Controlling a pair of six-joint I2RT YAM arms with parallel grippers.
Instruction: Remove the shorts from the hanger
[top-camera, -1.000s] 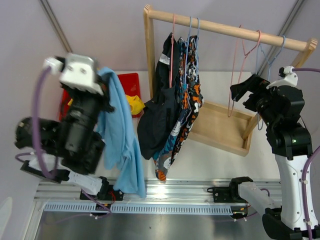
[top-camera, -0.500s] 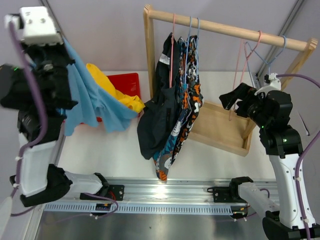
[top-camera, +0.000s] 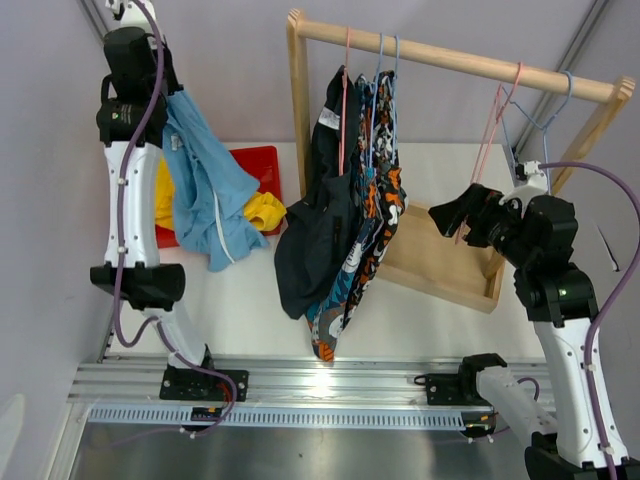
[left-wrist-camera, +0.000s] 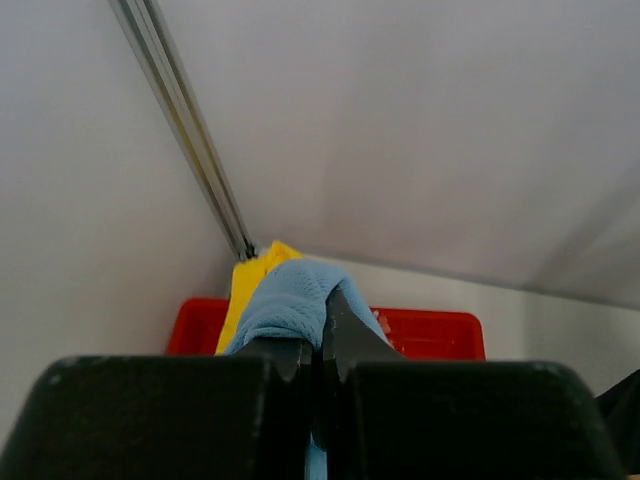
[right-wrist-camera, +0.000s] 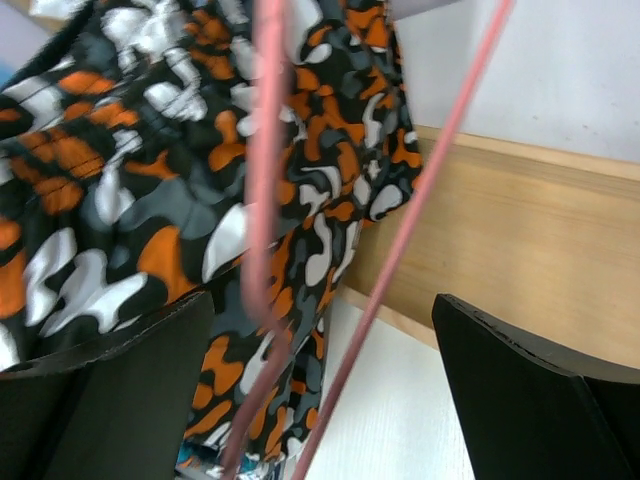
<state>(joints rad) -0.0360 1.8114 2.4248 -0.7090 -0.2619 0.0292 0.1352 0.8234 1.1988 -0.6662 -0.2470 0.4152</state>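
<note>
Shorts in plain blue (top-camera: 205, 185) hang in the air over the table's (top-camera: 240, 300) far left corner, lifted clear of the rack and dangling in loose folds from the raised left arm. The left gripper (left-wrist-camera: 318, 340) is pinched tight on a bunched fold of that blue fabric, with no gap showing between its fingers in the left wrist view. Beneath the blue shorts, a red bin (top-camera: 255, 165) sits at the far left corner, and the yellow shorts (top-camera: 265, 210) lie crumpled in it, partly spilling over the bin's right edge. A wooden rack (top-camera: 297, 110) stands along the far edge, from the middle of the table to the right side, with a round rail (top-camera: 450, 58) across its top. Near the left end of the rail, three garments are on hangers, pressed close together: the black shorts (top-camera: 305, 245) with a white label on the left, and the patterned shorts (top-camera: 372, 215) in orange, black and white just to their right, drooping toward the middle of the table. Toward the rail's right end an empty pink hanger (right-wrist-camera: 262, 150) dangles above the rack's wooden base (top-camera: 440, 262). The right gripper (right-wrist-camera: 320, 300) is held in the air beside this hanger with its fingers wide apart; the right wrist view shows the pink wire running between them, touching neither.
</note>
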